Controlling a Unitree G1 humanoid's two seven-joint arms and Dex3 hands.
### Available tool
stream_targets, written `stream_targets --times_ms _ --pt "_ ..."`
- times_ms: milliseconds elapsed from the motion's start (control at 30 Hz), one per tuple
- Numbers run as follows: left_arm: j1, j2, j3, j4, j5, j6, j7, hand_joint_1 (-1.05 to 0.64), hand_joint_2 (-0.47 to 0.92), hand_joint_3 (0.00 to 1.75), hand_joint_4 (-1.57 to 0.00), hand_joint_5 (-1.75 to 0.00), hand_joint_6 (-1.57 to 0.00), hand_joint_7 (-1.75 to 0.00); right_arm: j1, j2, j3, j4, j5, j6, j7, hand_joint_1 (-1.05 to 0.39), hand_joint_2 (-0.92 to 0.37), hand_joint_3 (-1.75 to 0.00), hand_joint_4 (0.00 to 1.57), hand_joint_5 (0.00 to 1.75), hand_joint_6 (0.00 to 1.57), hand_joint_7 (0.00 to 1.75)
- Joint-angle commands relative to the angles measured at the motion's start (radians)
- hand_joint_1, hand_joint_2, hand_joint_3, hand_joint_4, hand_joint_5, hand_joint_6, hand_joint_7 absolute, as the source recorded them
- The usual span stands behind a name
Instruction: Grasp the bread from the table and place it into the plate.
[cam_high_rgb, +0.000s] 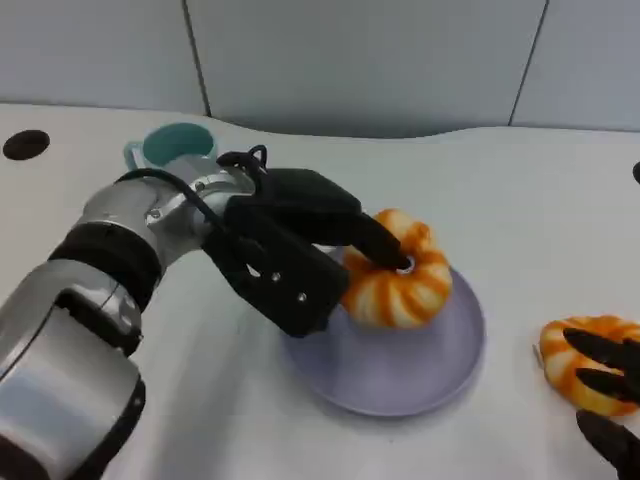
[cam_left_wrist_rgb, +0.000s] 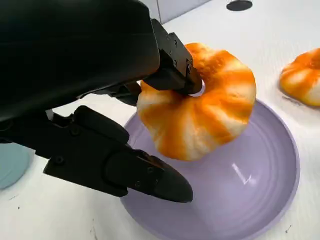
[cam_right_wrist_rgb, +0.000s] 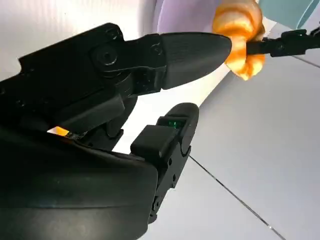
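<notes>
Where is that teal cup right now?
In the head view the teal cup stands on the table at the far left, behind the left hand and beyond the purple plate.

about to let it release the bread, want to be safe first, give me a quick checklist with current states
1. Left hand holds the bread, fingers hooked in its middle: ok.
2. Bread is over the plate: ok in the head and left wrist views.
3. Bread resting on the plate: cannot tell; in the left wrist view it looks slightly raised.
4. Plate bare where the bread would land: ok.
5. Right hand away from the plate, by the second bread on the table: ok.
6. Teal cup behind the left arm, away from the plate: ok.
</notes>
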Motion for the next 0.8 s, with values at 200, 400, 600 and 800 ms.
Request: stream_targets --times_ms 200,400,600,800 --pt "-0.034 0.031 0.013 -0.04 -0.02 0.018 -0.048 -0.72 0.92 0.04 -0.3 -0.38 -0.3 0.0 0.006 -0.011 -0.012 -0.009 -0.003 -0.001 -0.008 -0.37 -0.92 -0.36 0.94 0.0 0.77 0.0" --pt "-0.037 0.043 0.015 -0.069 -0.024 0.026 -0.075 -0.7 0.92 0.04 -0.42 -0.32 -0.34 -0.04 0.008 -0.01 -0.013 -0.012 0.002 -0.001 -0.004 -0.37 -0.92 -0.36 0.94 0.0 0.77 0.0" --pt "-0.04 0.055 0.006 -0.093 -0.005 0.012 -0.057 -0.71 0.92 0.06 -0.25 -0.15 -0.85 -0.1 0.008 -0.014 -0.013 -0.011 -0.008 -0.002 -0.007 -0.37 -0.92 -0.36 0.94 0.0 0.77 0.0" --pt "-0.032 0.052 0.017 -0.088 -0.021 0.006 -0.058 -0.72 0.92 0.04 -0.36 -0.17 -1.02 -0.11 0.007 -0.016 -0.013 -0.009 -0.006 -0.009 -0.004 -0.36 -0.92 -0.37 0.94 0.0 0.77 0.0"
